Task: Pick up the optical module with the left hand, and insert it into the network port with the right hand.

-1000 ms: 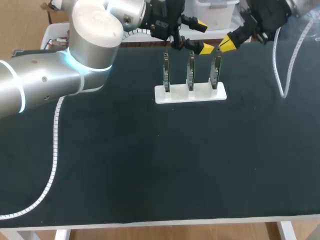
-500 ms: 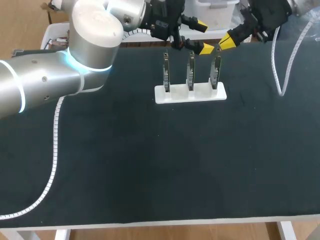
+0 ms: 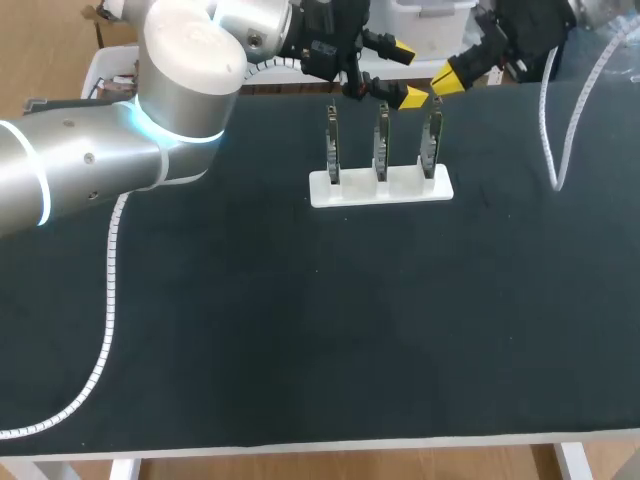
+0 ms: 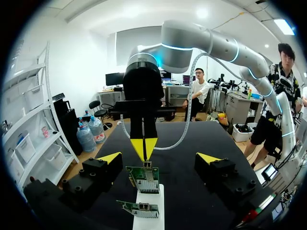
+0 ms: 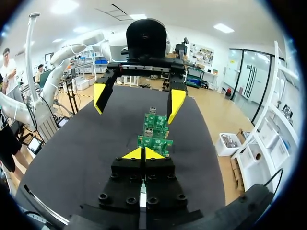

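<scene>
Module we cannot make out anywhere. Our left gripper [image 3: 406, 72] hangs wide open and empty, just far of the upright boards [image 3: 381, 140]. Our right gripper [image 3: 445, 78], tips pinched together, sits just above the rightmost board [image 3: 431, 140].

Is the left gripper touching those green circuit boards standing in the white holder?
Apart. The left wrist view shows the left gripper open wide, with dark table visible between each finger and the circuit boards.

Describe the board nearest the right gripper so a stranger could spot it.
Near the far edge of the black table, a white rack holds three upright boards in a row. It is the end board on the right arm's side, closest to the right gripper, yellow tips shut.
</scene>
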You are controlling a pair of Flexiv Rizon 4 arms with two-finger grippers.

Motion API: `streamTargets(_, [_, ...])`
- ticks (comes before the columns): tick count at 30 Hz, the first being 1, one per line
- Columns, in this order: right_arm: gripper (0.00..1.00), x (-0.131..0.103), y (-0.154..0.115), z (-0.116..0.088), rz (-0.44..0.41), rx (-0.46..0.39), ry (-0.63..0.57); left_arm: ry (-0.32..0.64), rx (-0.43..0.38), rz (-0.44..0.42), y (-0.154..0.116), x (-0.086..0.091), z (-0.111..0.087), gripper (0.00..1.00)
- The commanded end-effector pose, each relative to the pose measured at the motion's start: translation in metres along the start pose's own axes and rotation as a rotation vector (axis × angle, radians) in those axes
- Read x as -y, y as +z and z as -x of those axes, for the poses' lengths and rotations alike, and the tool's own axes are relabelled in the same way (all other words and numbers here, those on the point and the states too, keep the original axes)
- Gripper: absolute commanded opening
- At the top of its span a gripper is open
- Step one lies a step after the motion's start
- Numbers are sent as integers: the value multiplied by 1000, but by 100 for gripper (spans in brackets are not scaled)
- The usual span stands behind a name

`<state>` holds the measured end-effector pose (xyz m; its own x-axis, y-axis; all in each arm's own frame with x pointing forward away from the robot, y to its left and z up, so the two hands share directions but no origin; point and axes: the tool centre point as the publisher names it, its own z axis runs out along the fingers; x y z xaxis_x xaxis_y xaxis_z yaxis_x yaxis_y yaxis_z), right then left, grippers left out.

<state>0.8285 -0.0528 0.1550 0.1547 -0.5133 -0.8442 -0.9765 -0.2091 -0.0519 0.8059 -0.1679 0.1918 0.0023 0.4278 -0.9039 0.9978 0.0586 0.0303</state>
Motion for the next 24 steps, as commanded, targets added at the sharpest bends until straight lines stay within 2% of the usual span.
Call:
streamTargets(1, [0, 8, -3, -5, 141, 8, 5, 1, -1, 1, 0, 0, 0, 100])
streamTargets(24, [0, 11, 5, -15, 156, 14, 31, 1, -1, 1, 0, 0, 0, 100])
